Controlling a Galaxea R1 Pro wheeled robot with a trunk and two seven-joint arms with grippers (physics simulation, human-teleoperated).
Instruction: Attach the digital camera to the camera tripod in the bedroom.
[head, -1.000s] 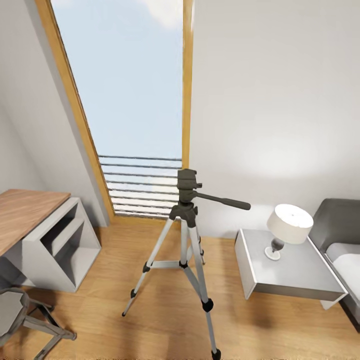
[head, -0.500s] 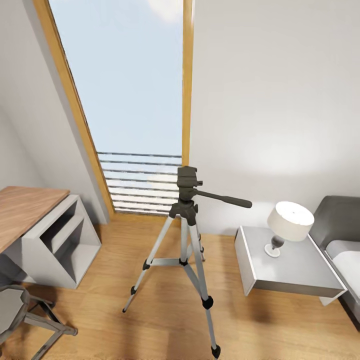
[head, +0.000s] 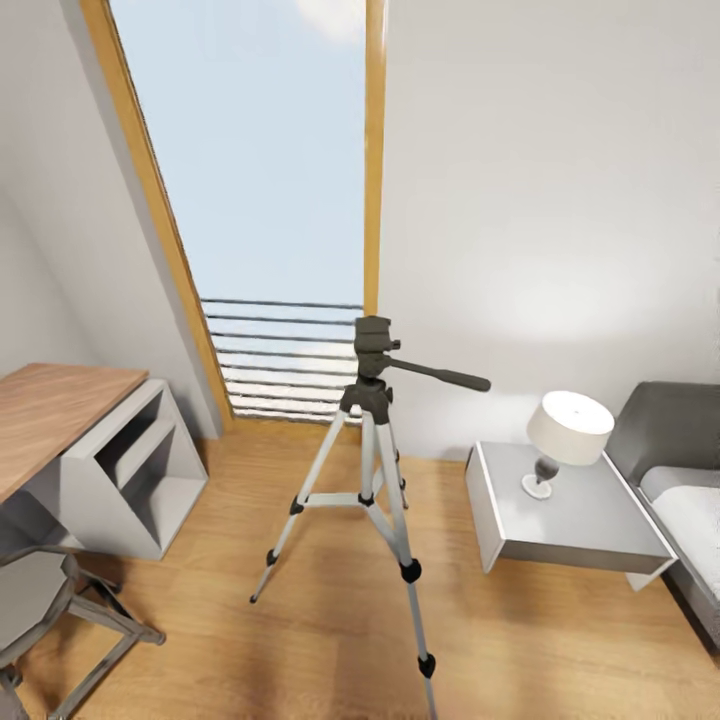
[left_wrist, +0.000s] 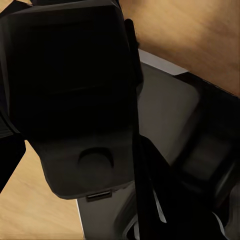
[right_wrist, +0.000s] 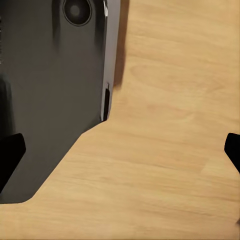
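The camera tripod (head: 373, 405) stands on the wood floor in the middle of the head view, before the tall window (head: 270, 200). Its silver legs are spread, and its dark grey head (head: 372, 343) carries a pan handle (head: 440, 377) pointing right with nothing mounted on it. In the left wrist view a black boxy body, the digital camera (left_wrist: 70, 90), sits between the fingers of my left gripper (left_wrist: 75, 170), which looks shut on it. My right gripper (right_wrist: 121, 152) is open over the floor, its black fingertips (right_wrist: 10, 155) far apart with nothing between them.
A wooden desk (head: 50, 410) with a white shelf unit (head: 120, 480) stands at the left, and a grey stool (head: 40, 600) at the lower left. Right of the tripod is a white nightstand (head: 590, 545) with a lamp (head: 568, 430), then the bed (head: 690, 500). My dark base (right_wrist: 50, 100) is below the right gripper.
The whole head view has shifted: the tripod looks slightly smaller and higher, and more of the stool shows. Nothing in the room has moved relative to the rest.
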